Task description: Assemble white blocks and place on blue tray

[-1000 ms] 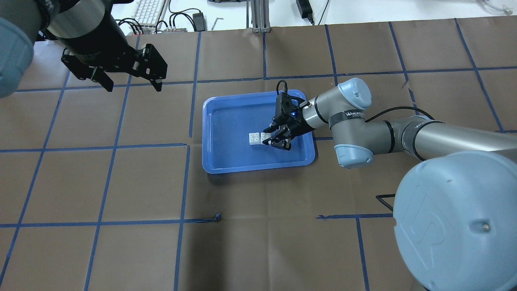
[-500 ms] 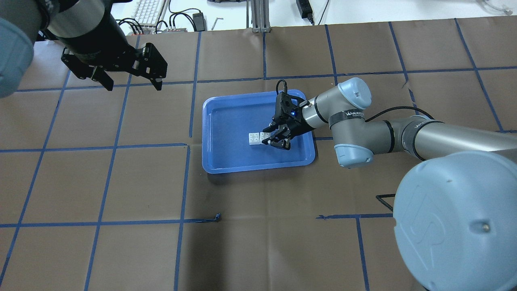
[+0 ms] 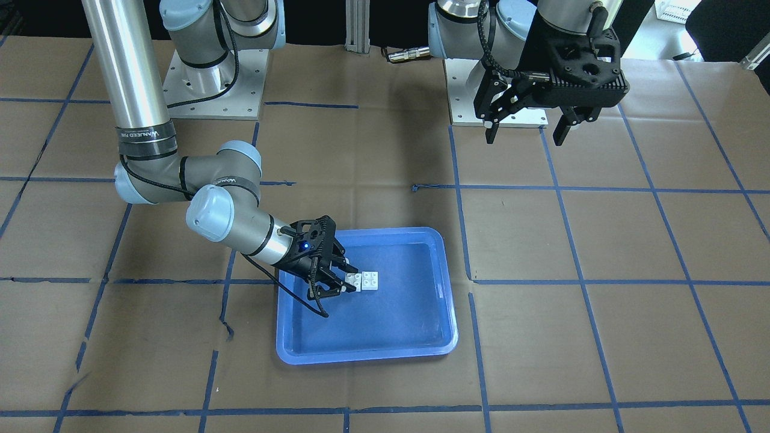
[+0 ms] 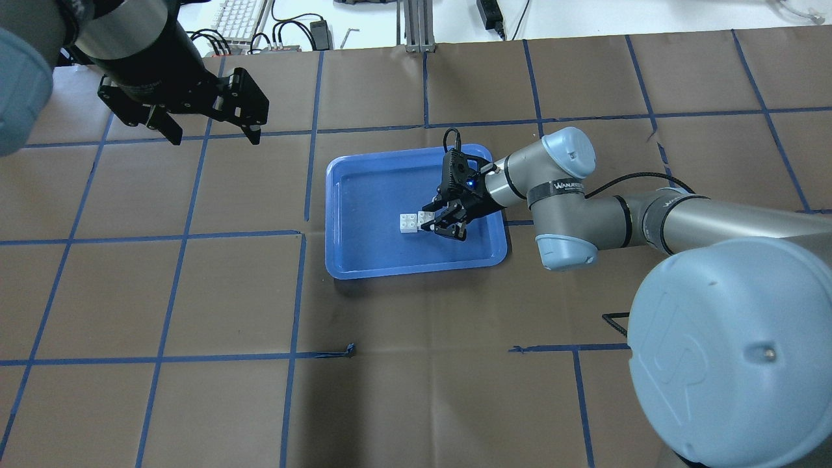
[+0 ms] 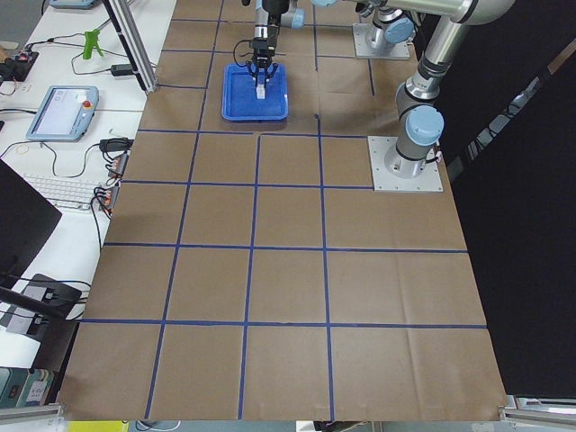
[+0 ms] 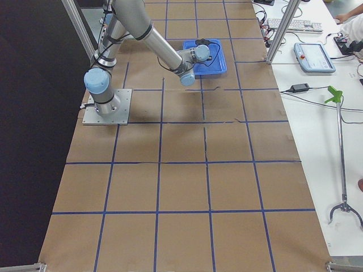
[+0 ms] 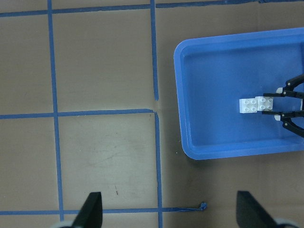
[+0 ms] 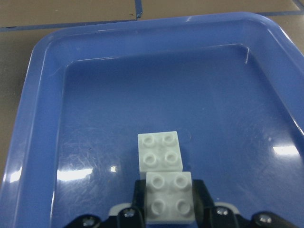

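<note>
My right gripper, arm band reading WANJEED, clamps one of the white blocks in the blue tray. My left gripper, well off the tray, gapes. Brown paper, blue tape grid.

We see the desk, covered in brown paper gridded with blue tape, with the blue tray lying flat on it.

The right gripper reaches low over the table's middle, pinching a white block, while the left gripper hangs high, fingers spread, over the table's left half.
</note>
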{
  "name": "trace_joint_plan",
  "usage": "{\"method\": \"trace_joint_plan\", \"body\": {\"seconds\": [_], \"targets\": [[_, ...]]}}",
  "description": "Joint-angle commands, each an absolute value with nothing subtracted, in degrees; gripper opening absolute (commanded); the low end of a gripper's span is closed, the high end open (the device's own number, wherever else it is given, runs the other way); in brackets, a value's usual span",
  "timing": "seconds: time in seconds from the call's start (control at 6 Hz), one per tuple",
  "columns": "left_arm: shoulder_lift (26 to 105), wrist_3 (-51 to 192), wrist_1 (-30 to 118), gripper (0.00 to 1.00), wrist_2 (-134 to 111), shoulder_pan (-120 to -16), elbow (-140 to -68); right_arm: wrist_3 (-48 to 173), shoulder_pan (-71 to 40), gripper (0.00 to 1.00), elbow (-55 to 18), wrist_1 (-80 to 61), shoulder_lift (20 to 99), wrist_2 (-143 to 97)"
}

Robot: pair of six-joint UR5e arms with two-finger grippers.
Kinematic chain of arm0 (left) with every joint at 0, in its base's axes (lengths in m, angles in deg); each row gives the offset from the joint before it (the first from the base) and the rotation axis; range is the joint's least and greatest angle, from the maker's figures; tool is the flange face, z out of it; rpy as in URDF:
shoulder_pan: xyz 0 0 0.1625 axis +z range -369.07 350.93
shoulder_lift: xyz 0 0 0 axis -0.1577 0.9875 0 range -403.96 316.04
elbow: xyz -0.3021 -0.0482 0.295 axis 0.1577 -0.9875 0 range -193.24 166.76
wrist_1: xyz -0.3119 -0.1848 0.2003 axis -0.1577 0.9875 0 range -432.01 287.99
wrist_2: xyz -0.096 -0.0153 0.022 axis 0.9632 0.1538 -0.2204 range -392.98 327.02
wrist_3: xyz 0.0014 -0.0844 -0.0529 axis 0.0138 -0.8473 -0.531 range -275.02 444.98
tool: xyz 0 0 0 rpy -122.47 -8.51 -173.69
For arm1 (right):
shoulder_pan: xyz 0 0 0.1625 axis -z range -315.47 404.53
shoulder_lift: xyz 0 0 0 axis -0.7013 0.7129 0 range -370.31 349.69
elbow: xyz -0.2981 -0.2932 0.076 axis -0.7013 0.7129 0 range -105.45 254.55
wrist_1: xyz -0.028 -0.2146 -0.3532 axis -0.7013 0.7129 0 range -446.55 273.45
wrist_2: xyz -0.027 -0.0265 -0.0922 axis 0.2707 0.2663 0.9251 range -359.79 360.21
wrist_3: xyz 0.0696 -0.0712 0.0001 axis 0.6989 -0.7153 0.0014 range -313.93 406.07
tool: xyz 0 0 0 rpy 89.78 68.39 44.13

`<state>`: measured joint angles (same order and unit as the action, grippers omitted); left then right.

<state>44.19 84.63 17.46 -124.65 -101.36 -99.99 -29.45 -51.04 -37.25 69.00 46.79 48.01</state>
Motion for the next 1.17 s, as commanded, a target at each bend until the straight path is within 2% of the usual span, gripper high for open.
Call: {"method": "trace_joint_plan", "body": {"seconds": [0.0, 0.33, 0.67, 1.0], "targets": [[44.1, 84.6, 17.5, 0.98, -124.7, -101.4, -100.0, -29.4, -51.3, 0.25, -37.2, 69.3, 46.6, 48.1], [44.1, 84.6, 17.5, 0.98, -124.7, -101.4, -100.1, -29.3, -51.3, 0.26, -37.3, 69.2, 46.6, 48.1], [44.1, 84.6, 17.5, 0.98, -124.7, -101.4, -100.1, -27.7, -51.3, 0.34, -37.3, 69.3, 46.6, 48.0], [44.1, 84.6, 17.5, 0.98, -124.7, -101.4, -100.1, -27.7, -51.3, 0.34, -37.3, 69.2, 46.6, 48.0]]}}
